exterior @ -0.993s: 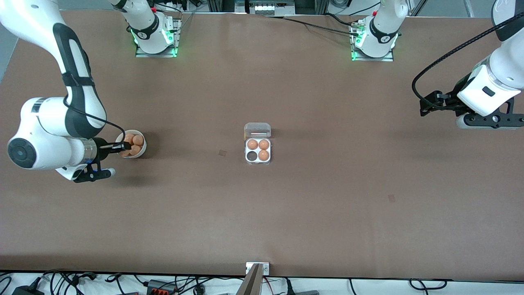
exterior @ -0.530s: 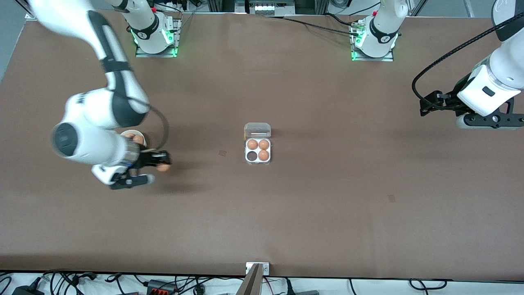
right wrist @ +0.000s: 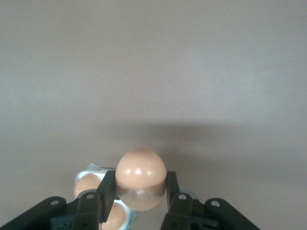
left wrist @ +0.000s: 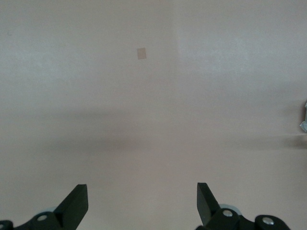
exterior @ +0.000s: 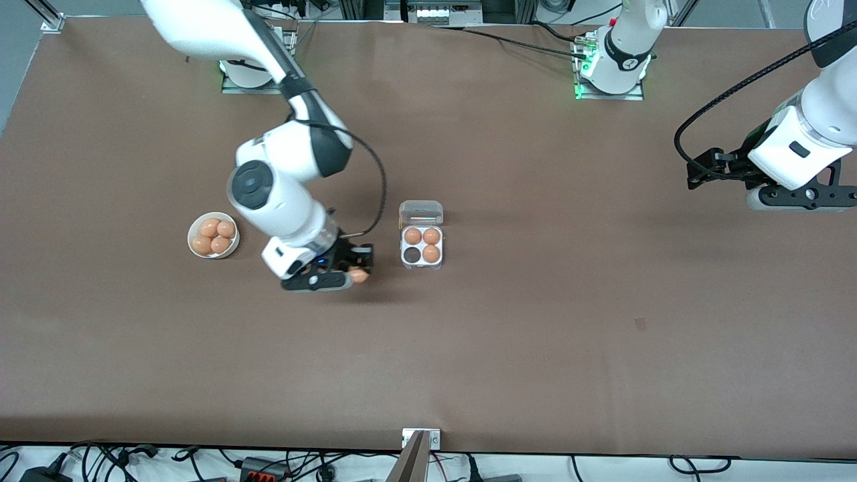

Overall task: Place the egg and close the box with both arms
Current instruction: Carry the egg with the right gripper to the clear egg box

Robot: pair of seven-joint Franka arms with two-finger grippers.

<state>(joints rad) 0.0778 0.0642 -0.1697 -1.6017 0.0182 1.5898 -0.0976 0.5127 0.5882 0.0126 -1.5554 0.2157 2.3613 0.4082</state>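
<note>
You have the right gripper (exterior: 357, 270) up over the table (exterior: 535, 348), just beside the box (exterior: 422, 246) toward the right arm's end. Its fingers (right wrist: 106, 188) are clamped on the egg (exterior: 359, 275); in the right wrist view the egg (right wrist: 141, 178) sits squarely between the two pads.

The box stands near the middle of the table, well in from every edge. Its clear lid (exterior: 421, 212) is folded back, on the side toward the robots' bases. You will find three eggs in the cells; the fourth cell (exterior: 410, 255), on the side nearer the front camera and toward the right arm's end, shows dark and empty.

A white bowl (exterior: 213, 235) holding four more eggs sits toward the right arm's end of the table, well apart from the box.

Your left arm waits. The left gripper (left wrist: 143, 203) hangs over bare table near the edge at the left arm's end, its jaws spread wide and holding nothing.
</note>
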